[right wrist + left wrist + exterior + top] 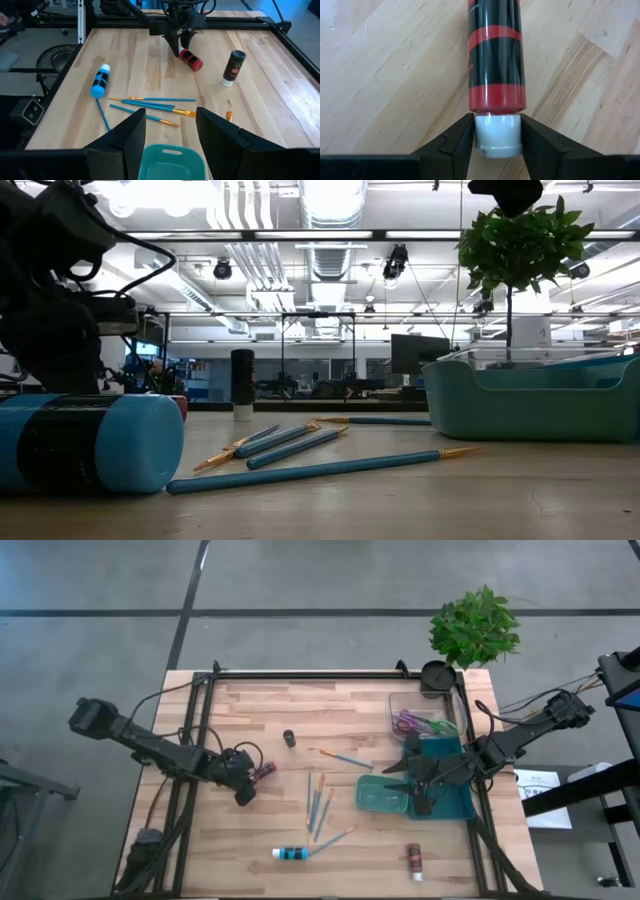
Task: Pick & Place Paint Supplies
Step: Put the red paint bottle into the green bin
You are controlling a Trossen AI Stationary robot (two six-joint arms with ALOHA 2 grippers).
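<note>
A red-and-black paint tube [496, 55] with a white cap lies on the wooden table at its left middle; it also shows in the high view [267, 771]. My left gripper [250, 776] is part open around its cap. My right gripper [170, 117] is open and empty, above the small teal palette [383, 793] at the right. Several blue-handled brushes [318, 802] lie flat mid-table. A blue tube [292, 853] and a brown tube [414, 860] lie near the front edge. A black tube [289, 738] stands upright on its cap. My left gripper has the red tube's white cap [497, 135] between its two fingers, one on either side. The fingers lie along the tube's length, coming at its cap end from the table's left. The tube's body lies on the table [191, 59].
A larger teal bin [450, 780] stands at the right edge, a clear box with purple scissors [420, 722] behind it. A potted plant [475, 625] and a dark round pot [437, 675] stand at the far right corner. A black frame rail [330, 674] runs along the table's far edge.
</note>
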